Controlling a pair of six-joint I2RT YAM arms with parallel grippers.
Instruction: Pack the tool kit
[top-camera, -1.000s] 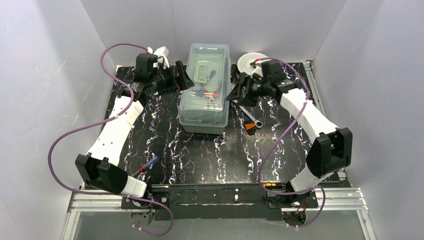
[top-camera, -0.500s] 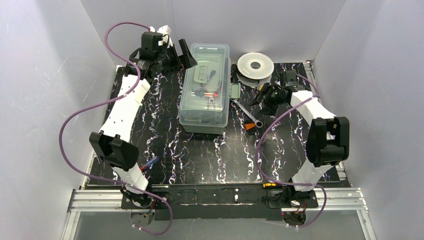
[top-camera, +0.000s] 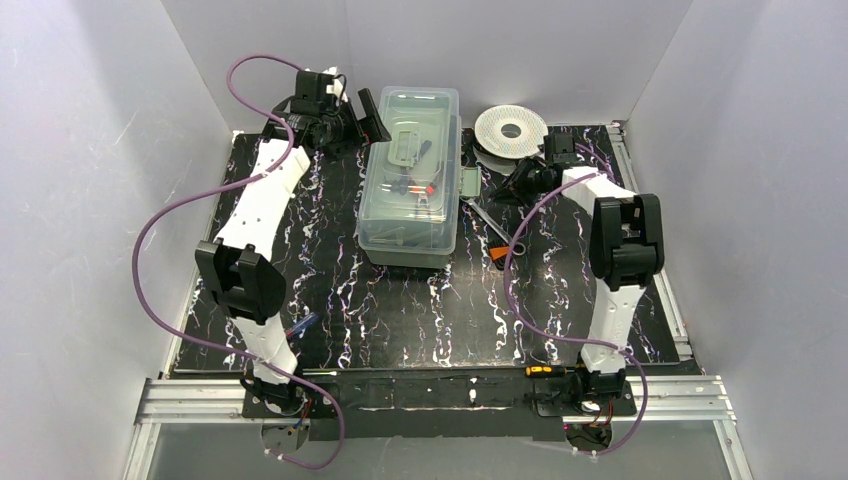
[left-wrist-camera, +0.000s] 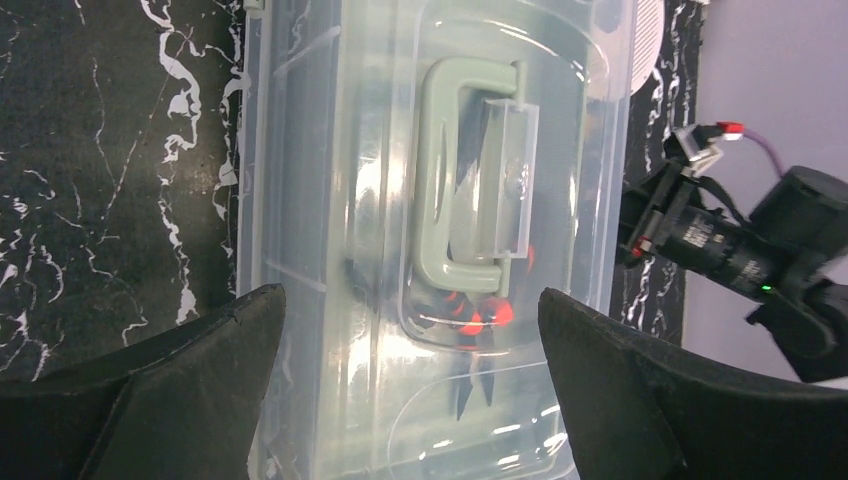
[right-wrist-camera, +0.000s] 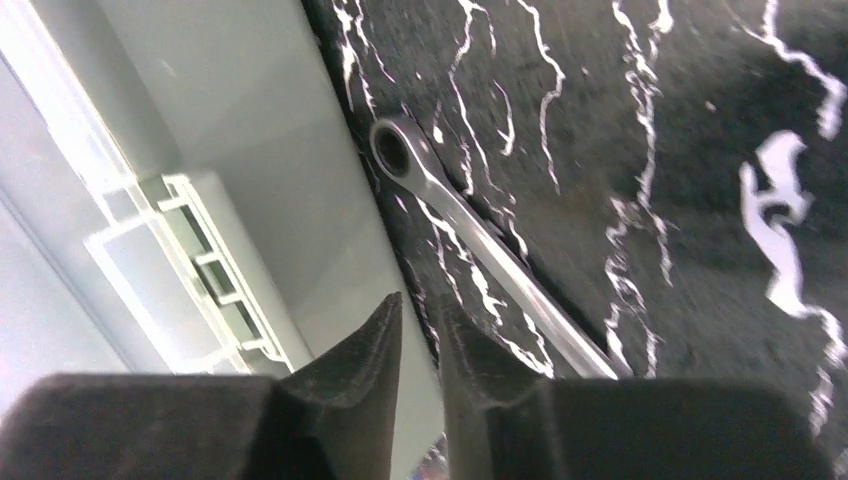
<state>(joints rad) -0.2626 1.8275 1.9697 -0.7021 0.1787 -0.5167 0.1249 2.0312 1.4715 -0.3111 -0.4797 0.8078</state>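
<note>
The tool kit box (top-camera: 410, 180) stands at the back middle of the mat, its translucent lid (left-wrist-camera: 330, 200) down and the sage-green handle (left-wrist-camera: 445, 190) lying flat on it. Red-orange pliers (left-wrist-camera: 480, 310) show dimly through the lid. My left gripper (top-camera: 368, 118) hovers over the box's far left corner, open wide, jaws either side of the lid (left-wrist-camera: 408, 295). My right gripper (top-camera: 515, 185) is low beside the box's right wall, near the green latch (right-wrist-camera: 190, 260). Its jaws (right-wrist-camera: 420, 300) are nearly together with nothing between them. A steel wrench (right-wrist-camera: 470, 240) lies just beyond them on the mat.
A white perforated spool (top-camera: 510, 128) sits at the back right. The wrench (top-camera: 492, 222) and an orange-handled tool (top-camera: 500, 255) lie right of the box. A red-and-blue screwdriver (top-camera: 297, 328) lies front left. A small orange-and-black tool (top-camera: 545, 370) rests by the right arm's base.
My right gripper has drawn back from the box's right side, dropped toward the mat and closed most of the way. The left arm has shifted toward the back corner, still open.
</note>
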